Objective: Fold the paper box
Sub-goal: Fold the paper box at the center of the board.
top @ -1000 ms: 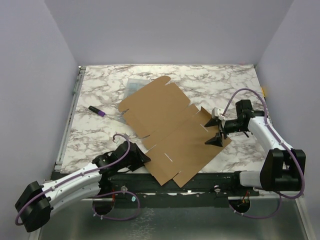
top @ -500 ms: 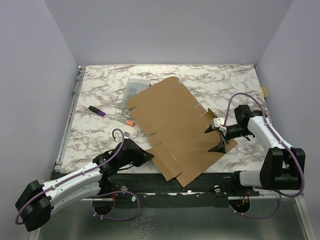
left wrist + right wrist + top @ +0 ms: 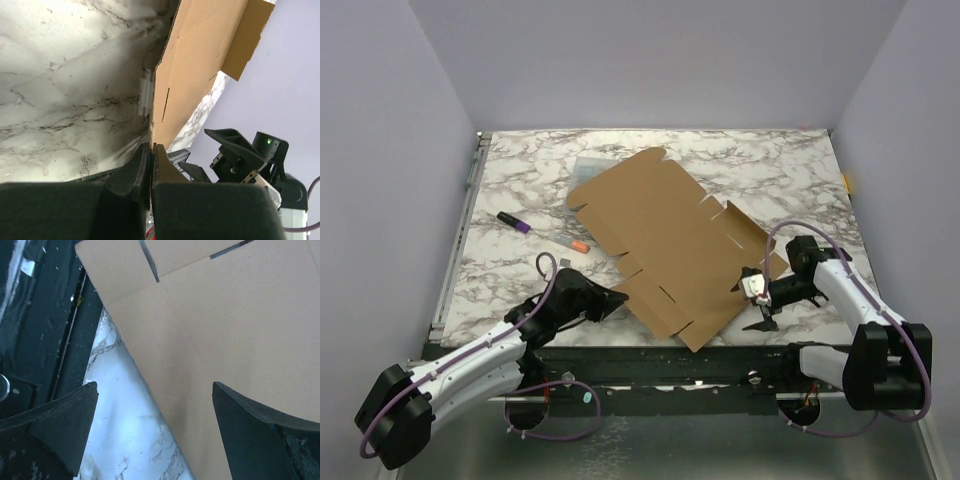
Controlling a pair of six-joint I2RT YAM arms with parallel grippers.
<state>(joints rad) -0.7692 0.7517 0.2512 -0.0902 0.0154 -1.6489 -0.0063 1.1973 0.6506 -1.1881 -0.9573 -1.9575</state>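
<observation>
Pinching only the paper box's (image 3: 670,235) near edge with my left fingers (image 3: 142,162), right fingers (image 3: 250,432) spread, I risk it slipping.

- The paper box (image 3: 670,240) sprawled across the middle of the table (image 3: 800,180), blocking low passage from my left gripper (image 3: 618,297) toward 1 o'clock.
- An orange pen (image 3: 572,242) and a purple marker (image 3: 514,222) lay at that gripper's 11 and 10 o'clock.
- Open marble lay at 1 o'clock of my right gripper (image 3: 753,303), beyond the box's edge.
</observation>
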